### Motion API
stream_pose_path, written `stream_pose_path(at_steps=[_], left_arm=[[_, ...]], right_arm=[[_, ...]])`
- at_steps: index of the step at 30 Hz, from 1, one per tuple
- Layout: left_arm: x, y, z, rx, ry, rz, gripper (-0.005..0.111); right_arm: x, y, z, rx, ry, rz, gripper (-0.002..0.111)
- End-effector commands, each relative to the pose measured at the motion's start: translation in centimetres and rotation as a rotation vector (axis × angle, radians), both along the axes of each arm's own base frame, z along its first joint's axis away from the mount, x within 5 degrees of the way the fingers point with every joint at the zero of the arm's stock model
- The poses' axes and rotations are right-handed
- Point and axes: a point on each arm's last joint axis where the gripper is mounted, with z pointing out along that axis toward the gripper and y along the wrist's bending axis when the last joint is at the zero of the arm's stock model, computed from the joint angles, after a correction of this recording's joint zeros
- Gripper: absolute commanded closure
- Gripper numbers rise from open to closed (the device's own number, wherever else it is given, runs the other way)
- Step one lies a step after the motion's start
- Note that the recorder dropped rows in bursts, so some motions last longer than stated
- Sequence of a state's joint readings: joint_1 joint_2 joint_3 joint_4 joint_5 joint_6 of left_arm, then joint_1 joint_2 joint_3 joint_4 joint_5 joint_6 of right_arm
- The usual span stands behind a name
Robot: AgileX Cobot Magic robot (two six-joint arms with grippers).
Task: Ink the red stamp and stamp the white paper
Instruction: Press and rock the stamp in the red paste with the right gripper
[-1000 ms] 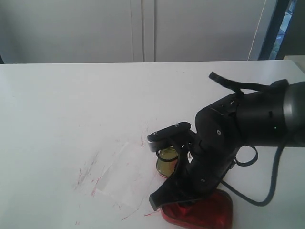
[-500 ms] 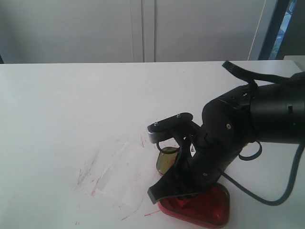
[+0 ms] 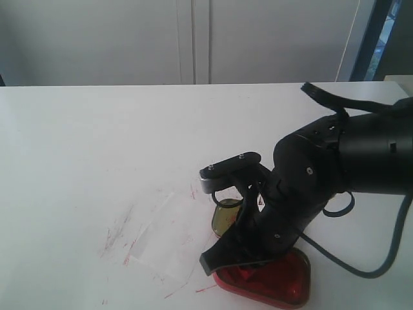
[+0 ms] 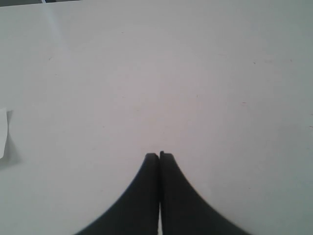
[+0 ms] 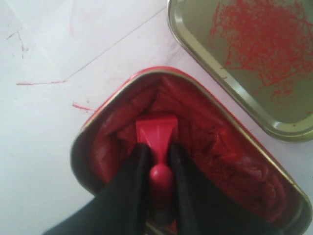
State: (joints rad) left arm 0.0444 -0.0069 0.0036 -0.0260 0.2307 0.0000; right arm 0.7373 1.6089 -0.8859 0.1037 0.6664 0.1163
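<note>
Tin: the ink tin [image 5: 100,144] holds red ink and the red stamp [image 5: 155,131], base down.
Lid: the gold lid [image 5: 195,34], smeared red, lies just beside it.
Right gripper [image 5: 159,151]: clamped on the stamp's handle.
Left gripper [image 4: 159,157]: pressed closed, holding nothing.
Room: the white paper [image 3: 161,229], still clean, lies near the tin on the table [image 3: 97,142].

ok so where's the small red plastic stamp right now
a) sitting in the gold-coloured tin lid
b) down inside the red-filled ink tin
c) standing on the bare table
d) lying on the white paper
b, the right wrist view shows the small red plastic stamp, held between the fingers of the right gripper, with its square base down inside the red-filled ink tin
</note>
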Motion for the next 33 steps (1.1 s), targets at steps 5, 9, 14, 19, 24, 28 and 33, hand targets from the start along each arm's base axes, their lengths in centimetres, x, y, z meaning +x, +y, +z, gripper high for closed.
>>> stream_pose_path(at_steps=[5,9,14,19,24,28,33], left_arm=[[0.0,0.0,0.1,0.001,0.004,0.002,0.107],[0.0,0.0,0.1,0.001,0.004,0.002,0.107],[0.0,0.0,0.1,0.001,0.004,0.002,0.107],[0.0,0.0,0.1,0.001,0.004,0.002,0.107],[0.0,0.0,0.1,0.001,0.004,0.002,0.107],[0.0,0.0,0.1,0.001,0.004,0.002,0.107],[0.0,0.0,0.1,0.001,0.004,0.002,0.107]], right_arm=[[0.4,0.2,0.1,0.052,-0.069,-0.014,0.108],[0.4,0.2,1.7,0.052,-0.067,-0.007,0.108],[0.6,0.4,1.9,0.086,-0.107,-0.012,0.108],[0.3,0.2,2.4,0.065,-0.078,-0.007,0.108],[0.5,0.4,2.3,0.05,-0.072,0.012,0.108],[0.7,0.5,3.3,0.073,-0.098,0.012,0.108],[0.7,0.5,2.2,0.046,-0.065,0.012,0.108]])
